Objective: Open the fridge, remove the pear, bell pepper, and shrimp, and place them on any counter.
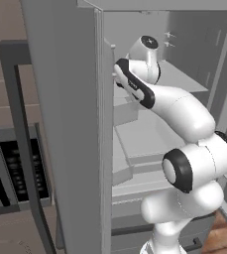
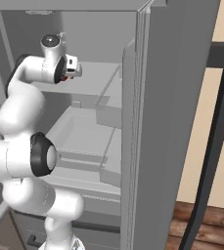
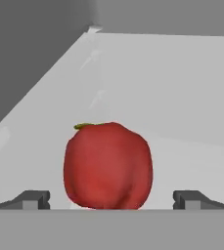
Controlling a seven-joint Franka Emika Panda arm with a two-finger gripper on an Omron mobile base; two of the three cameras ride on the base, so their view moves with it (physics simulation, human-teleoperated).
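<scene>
A pale grey shelf [image 3: 182, 97] inside the open fridge [image 1: 65, 124] runs back to a dim corner. On it, straight ahead of the gripper [image 3: 111, 200], sits the bell pepper [image 3: 108, 166], upright, its green stem on top. The fingers [image 3: 33, 199] stand wide, one on each side of the pepper, not yet touching it. The pepper looks light, firm and glossy, so probably slippery; squeezing across its broad middle, below the shoulders, seems the surest hold.
</scene>
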